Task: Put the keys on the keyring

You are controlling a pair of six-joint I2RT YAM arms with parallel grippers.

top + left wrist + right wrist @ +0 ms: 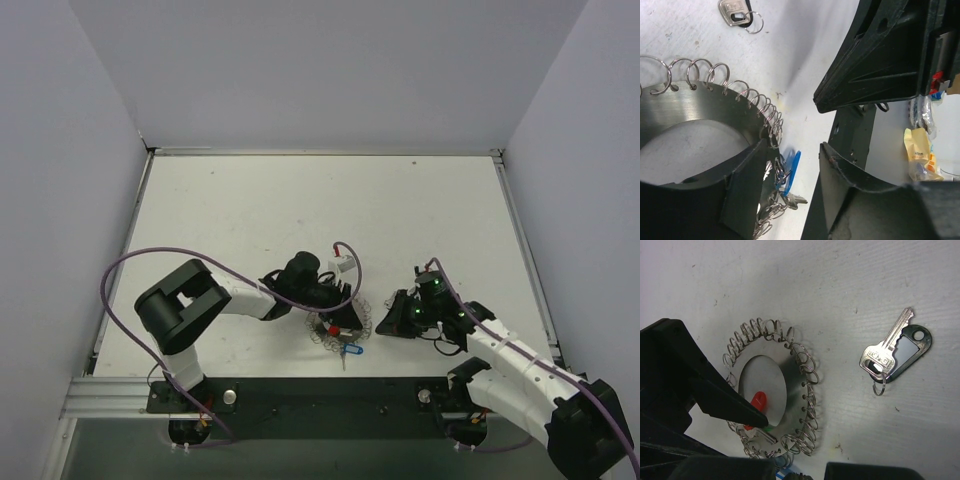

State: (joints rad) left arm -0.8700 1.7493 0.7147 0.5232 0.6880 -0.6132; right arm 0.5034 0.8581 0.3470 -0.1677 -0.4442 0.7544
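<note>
**Top view.** The keyring lies flat at the near middle of the table. The left gripper is down over it. A blue key pokes out on the near side. The right gripper is just beside the ring, not touching it.

**Left wrist.** The fingers are moderately apart. One lies over the ring's flat rim, the other stands off it, and nothing is clamped.

**Right wrist.** A red key sits in the ring's hole. A silver key with a dark tag lies well apart. The right fingers are nearly closed, with nothing seen held.

**Handling (judgement).**
- The ring looks light, thin and stiff, and hard to get under while it lies flat.
- Its wire loops look springy and likely to snag.
- Best hold on the ring is the bare rim.
- Best hold on the keys is the plastic heads.
</note>
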